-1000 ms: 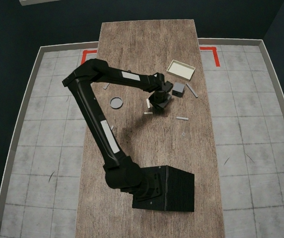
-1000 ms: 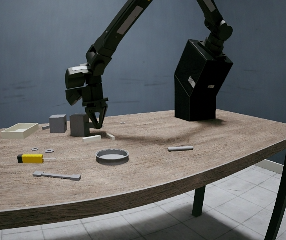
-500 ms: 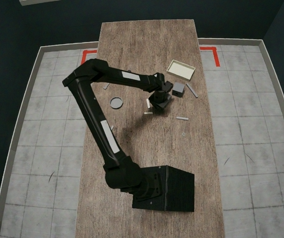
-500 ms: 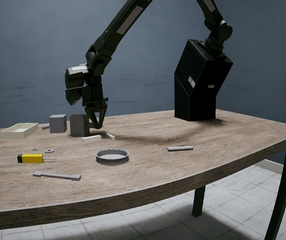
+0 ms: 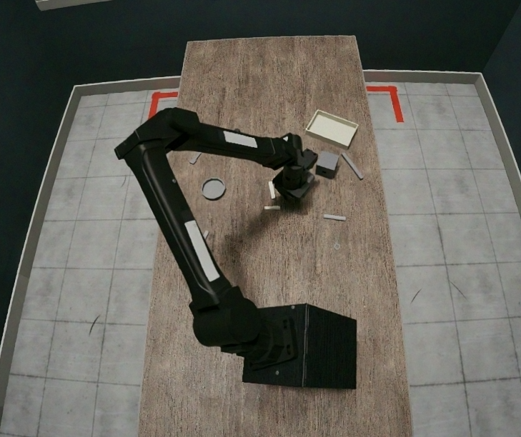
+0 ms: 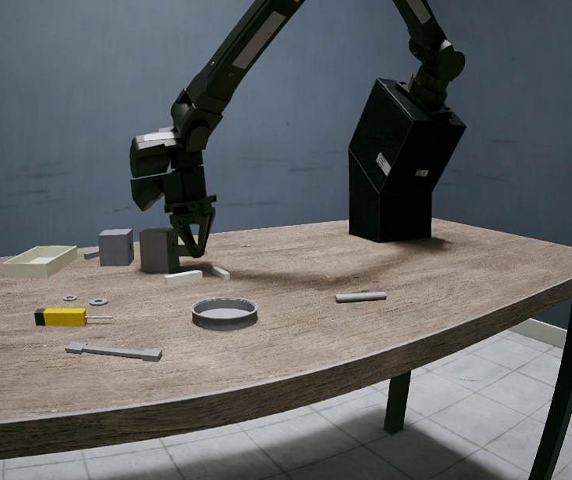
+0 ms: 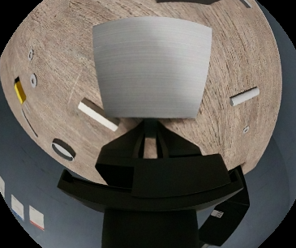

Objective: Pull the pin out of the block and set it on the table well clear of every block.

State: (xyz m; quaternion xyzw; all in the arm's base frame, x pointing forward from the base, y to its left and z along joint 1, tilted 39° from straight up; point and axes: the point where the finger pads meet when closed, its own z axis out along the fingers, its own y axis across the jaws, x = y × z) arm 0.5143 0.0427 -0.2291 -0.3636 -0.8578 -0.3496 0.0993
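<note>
End effector (image 6: 193,252) pinches the pin (image 6: 181,251) that juts sideways from the grey block (image 6: 158,249) standing on the tabletop (image 6: 431,289).

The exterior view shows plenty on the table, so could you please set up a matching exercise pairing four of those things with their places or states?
Things:
1. pin
2. cream tray
3. yellow tool
4. round dish

Places or states:
A. lying near the front left, a thin tip pointing right
B. sticking sideways out of the nearer grey block, gripper shut on it
C. at the far left edge of the table
D. lying flat in front of the two cream bars

Pairs: 1-B, 2-C, 3-A, 4-D
</note>
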